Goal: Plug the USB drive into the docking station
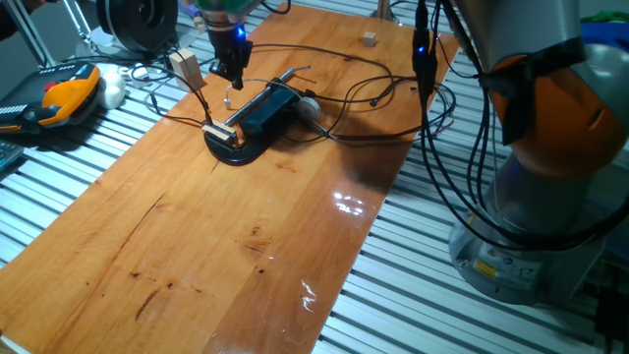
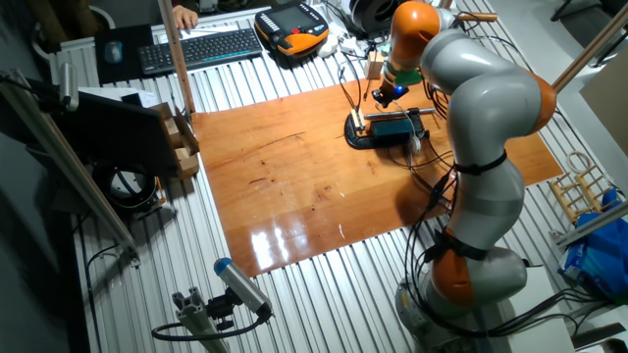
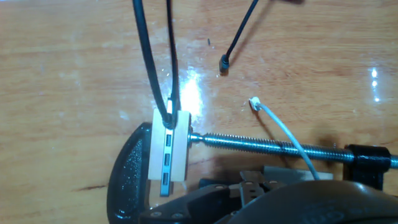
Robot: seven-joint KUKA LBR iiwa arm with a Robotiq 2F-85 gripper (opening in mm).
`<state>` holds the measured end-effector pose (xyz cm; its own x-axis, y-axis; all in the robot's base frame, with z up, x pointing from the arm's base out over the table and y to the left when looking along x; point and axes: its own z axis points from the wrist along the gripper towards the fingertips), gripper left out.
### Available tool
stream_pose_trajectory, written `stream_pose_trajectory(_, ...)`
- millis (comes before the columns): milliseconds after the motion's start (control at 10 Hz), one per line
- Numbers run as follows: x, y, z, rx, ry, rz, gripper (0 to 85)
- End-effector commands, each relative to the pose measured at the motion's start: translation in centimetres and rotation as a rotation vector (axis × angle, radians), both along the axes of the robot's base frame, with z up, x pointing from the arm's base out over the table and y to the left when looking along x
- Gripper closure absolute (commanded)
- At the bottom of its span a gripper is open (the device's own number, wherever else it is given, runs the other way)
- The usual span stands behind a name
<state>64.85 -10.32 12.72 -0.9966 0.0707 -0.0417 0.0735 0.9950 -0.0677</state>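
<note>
The hand hangs just above the back end of the docking station, its dark fingers pointing down at the table; they are pressed together, and the USB drive cannot be made out in any view. In the hand view only the hand's dark body fills the bottom edge, with no fingertips to read. The docking station is a slim grey strip held between pale wood pieces in a black curved base, with a threaded metal screw at one side and a row of small ports along it. Thin black cables loop over the wooden table around it. A white-tipped wire lies just beside the screw. An orange-and-black device rests well apart, off the table's edge.
</note>
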Motion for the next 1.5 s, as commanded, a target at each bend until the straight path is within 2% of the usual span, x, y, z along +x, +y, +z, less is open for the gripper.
stream_pose_trajectory(0, 0.01, 0.0, 0.0, -0.008, 0.003, 0.005, 85.0)
stream_pose_trajectory(200, 0.01, 0.0, 0.0, -0.014, -0.022, 0.008, 85.0)
stream_pose_trajectory(300, 0.01, 0.0, 0.0, 0.004, -0.031, 0.026, 85.0)
stream_pose_trajectory(400, 0.58, -0.3, -0.2, 0.015, -0.038, 0.047, 85.0)
stream_pose_trajectory(600, 1.87, -0.8, -0.4, 0.007, -0.044, 0.095, 85.0)
stream_pose_trajectory(700, 2.13, -0.9, -0.8, 0.011, -0.047, 0.1, 85.0)
stream_pose_trajectory(800, 2.23, -0.9, -0.9, 0.024, -0.05, 0.109, 85.0)
stream_pose_trajectory(900, 2.3, -0.8, -0.8, 0.064, -0.047, 0.128, 85.0)
stream_pose_trajectory(1100, 2.1, -0.7, -0.6, 0.044, -0.079, 0.107, 51.0)
stream_pose_trajectory(1300, 2.06, -0.8, -0.4, 0.017, -0.107, 0.106, 51.0)
stream_pose_trajectory(1400, 2.08, -0.9, -0.4, 0.005, -0.121, 0.118, 34.0)
